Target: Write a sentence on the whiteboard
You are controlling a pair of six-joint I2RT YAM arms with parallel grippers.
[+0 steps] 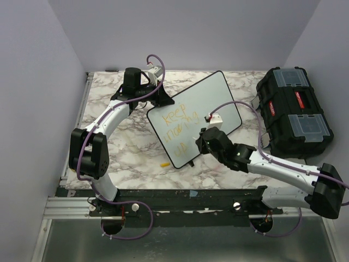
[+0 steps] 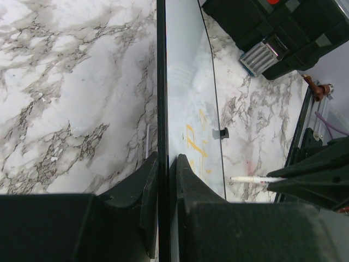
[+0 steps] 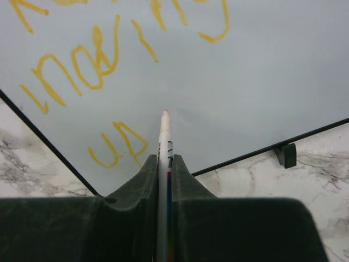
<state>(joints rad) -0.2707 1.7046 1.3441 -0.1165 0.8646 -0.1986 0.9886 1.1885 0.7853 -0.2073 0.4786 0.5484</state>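
Note:
The whiteboard (image 1: 212, 101) lies tilted on the marble table, white with a thin black rim. Yellow-orange words (image 1: 179, 126) in three lines read "keep", a second word, then "up". My left gripper (image 1: 158, 97) is shut on the board's upper rim; in the left wrist view (image 2: 163, 164) the jaws pinch the black rim (image 2: 161, 82). My right gripper (image 1: 204, 141) is shut on a white marker (image 3: 163, 147). The marker's tip (image 3: 165, 112) points at the board just right of "up" (image 3: 117, 144).
A black toolbox (image 1: 293, 109) with clear lid pockets stands at the right. A small yellow cap (image 1: 164, 163) lies on the table near the board's lower corner. A board clip (image 3: 286, 155) sits on the rim. Grey walls enclose the table.

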